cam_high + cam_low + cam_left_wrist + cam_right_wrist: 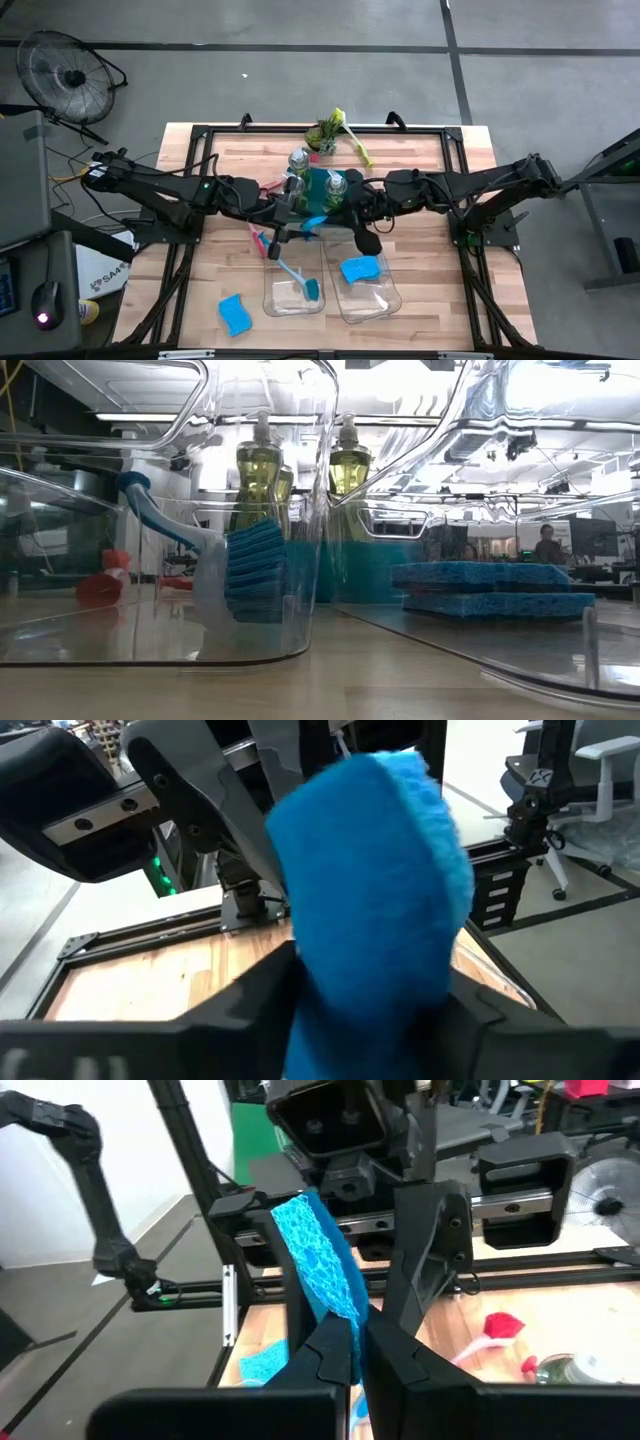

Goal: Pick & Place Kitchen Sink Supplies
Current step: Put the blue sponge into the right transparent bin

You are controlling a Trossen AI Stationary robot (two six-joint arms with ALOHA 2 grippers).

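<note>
Meeting above mid-table, both arms reach inward over the two clear bins; right gripper clamped on a blue sponge, held on edge, long axis upright; left gripper half-parted around it.

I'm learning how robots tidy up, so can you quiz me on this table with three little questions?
1. True or false: a flat blue sponge lies in the right-hand clear plastic bin.
2. What lies in the left-hand clear plastic bin? A) blue long-handled dish brush B) soap bottle C) potted plant
3. Fill in: the right pincer is shut on a thin blue ____.
Key: 1 true; 2 A; 3 sponge.
</note>
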